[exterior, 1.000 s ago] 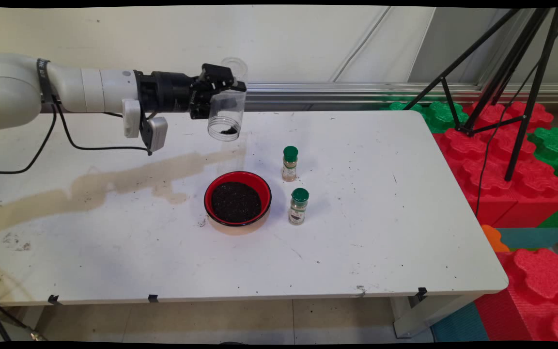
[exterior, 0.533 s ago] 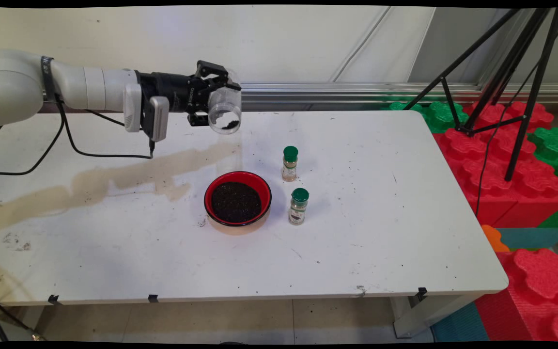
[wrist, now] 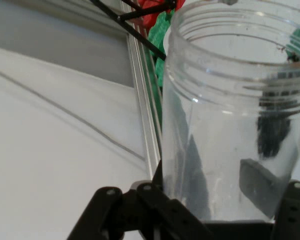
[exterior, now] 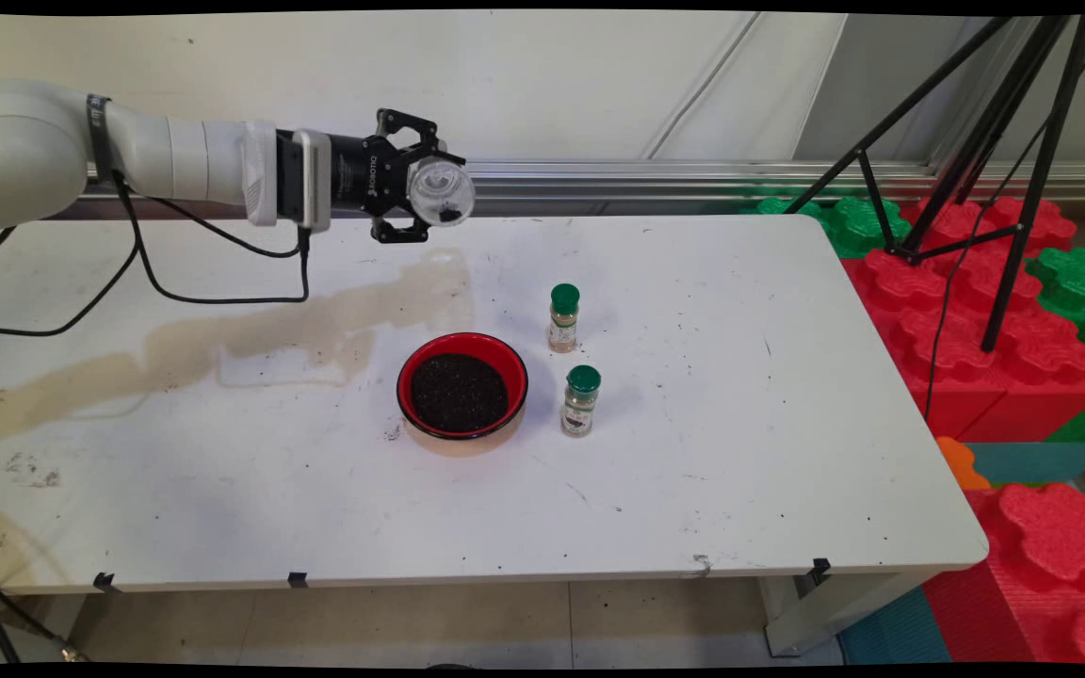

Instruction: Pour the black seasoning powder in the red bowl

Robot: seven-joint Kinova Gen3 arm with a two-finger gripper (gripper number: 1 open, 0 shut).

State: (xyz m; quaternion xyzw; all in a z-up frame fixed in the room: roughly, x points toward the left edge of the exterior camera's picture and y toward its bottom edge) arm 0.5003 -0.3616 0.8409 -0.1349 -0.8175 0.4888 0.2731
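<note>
Now above the white table, past the red bowl of dark grains and two green-capped spice bottles: tool clenched on clear plastic jar, mouth rolled toward the camera since a second ago, few grains left inside.

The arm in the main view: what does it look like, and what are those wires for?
A thick white tube-shaped arm ends in a black gripper of jointed metal links, with small white lettering on its body. Black cables hang in loops below it. What they carry isn't visible.
</note>
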